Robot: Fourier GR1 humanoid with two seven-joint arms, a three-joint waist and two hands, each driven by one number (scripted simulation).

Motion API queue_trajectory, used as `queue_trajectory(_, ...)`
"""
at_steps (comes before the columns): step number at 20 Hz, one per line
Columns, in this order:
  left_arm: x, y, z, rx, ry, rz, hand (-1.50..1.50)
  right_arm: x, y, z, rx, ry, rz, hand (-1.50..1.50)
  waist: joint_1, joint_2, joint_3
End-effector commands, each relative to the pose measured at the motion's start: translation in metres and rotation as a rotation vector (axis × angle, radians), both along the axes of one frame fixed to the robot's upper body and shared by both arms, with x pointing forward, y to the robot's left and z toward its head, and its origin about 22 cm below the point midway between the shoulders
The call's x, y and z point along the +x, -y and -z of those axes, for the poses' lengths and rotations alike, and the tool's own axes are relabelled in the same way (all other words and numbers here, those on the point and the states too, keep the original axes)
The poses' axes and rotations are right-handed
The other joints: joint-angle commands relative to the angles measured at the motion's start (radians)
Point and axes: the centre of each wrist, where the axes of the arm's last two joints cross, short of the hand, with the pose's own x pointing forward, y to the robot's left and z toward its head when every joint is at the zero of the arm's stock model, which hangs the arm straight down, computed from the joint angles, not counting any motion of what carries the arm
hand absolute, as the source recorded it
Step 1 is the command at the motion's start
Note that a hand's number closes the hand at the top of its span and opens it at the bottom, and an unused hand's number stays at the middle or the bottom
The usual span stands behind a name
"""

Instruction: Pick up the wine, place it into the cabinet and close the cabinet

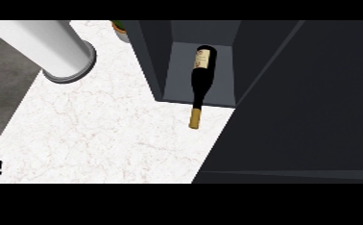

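Door (297, 123) nearest: big dark flat panel, swung open over counter's right. Counter (106, 137): white veined marble. Bottle (198, 82) lay on side in cabinet (159, 60), gold-capped neck poking past front edge. Risk, judged: closing door would hit neck, jam or roll bottle. White cylinder (60, 51) far left. Neither hand in view; state unknowable.

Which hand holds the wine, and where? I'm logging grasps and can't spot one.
Neither: no hand shows. The wine bottle lies in the cabinet, neck sticking out.
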Motion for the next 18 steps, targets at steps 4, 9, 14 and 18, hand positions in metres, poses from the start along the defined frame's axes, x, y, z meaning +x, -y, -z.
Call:
queue_trajectory(4, 0.004, 0.0, -0.001, 0.006, 0.01, 0.012, 1.5, 0.015, -0.038, 0.003, 0.102, -0.075, 0.08, 1.5, 0.014, 0.01, -0.001)
queue_trajectory(9, 0.002, 0.003, 0.001, -0.016, -0.008, 0.04, 1.5, 0.025, -0.032, 0.0, 0.092, -0.047, 0.122, 1.5, 0.031, 0.019, -0.004)
queue_trajectory(14, 0.007, 0.004, -0.005, -0.018, 0.013, 0.068, 1.5, 0.041, -0.028, 0.0, 0.067, -0.049, 0.17, 1.5, 0.048, 0.027, -0.003)
queue_trajectory(18, 0.011, 0.005, -0.008, 0.0, 0.023, 0.094, 1.5, 0.066, -0.032, -0.012, 0.054, 0.003, 0.212, 1.5, 0.078, 0.029, -0.004)
